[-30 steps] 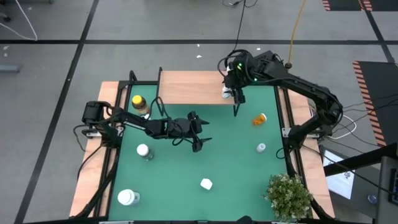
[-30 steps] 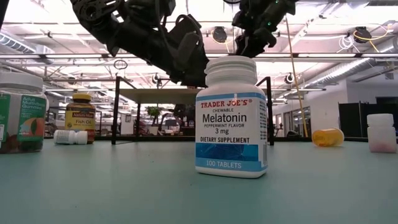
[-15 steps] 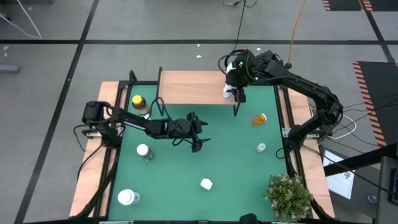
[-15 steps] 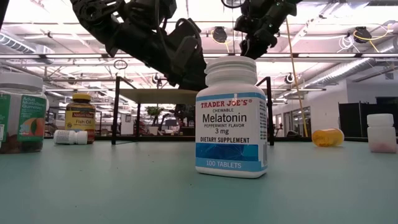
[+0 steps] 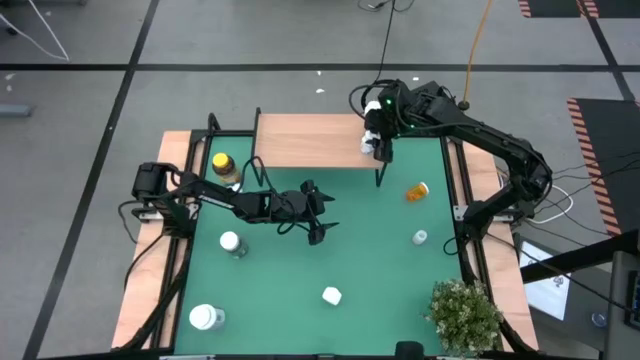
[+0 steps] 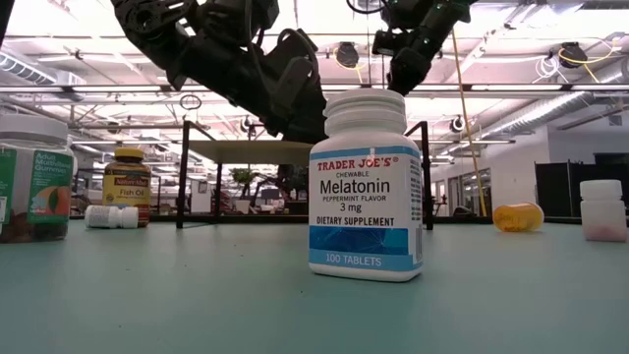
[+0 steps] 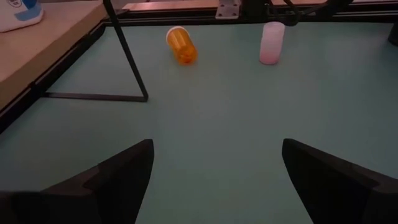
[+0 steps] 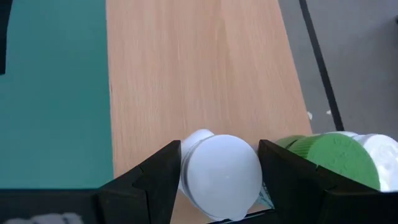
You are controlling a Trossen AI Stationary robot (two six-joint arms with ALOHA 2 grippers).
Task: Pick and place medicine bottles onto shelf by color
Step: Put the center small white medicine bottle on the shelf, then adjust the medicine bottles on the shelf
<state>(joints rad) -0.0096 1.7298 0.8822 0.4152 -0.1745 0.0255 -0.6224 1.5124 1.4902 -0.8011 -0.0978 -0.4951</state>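
Observation:
My right gripper [image 5: 377, 145] hangs over the right end of the light-wood shelf [image 5: 305, 140], shut on a small white medicine bottle [image 8: 221, 174]. Close beside that bottle, a green-capped bottle [image 8: 333, 158] and another white one [image 8: 380, 155] show in the right wrist view. My left gripper [image 5: 318, 215] stands open over the green table's middle with nothing between its fingers [image 7: 124, 180]. Loose bottles on the table: an amber one with a yellow cap [image 5: 222, 165], an orange one on its side [image 5: 417, 190] and several white ones, such as [image 5: 332, 295]. My right gripper pinches the white bottle by its round sides [image 8: 189, 177] between its two fingers [image 8: 163, 177], and the bottle's round white end faces the wrist camera. The fingers slant down toward the shelf from the table's right. The bottle hangs over the shelf board.
The shelf's thin black legs [image 7: 127, 59] stand on the mat at the far side. A leafy potted plant [image 5: 465, 315] fills the near right corner. A Melatonin bottle [image 6: 366, 182] stands close in front of the low camera. Green mat lies bare in the middle [image 5: 370, 250].
My right gripper has rolled about its own pointing line while staying over the shelf's right end, and the white bottle has turned with it. My left gripper has kept still.

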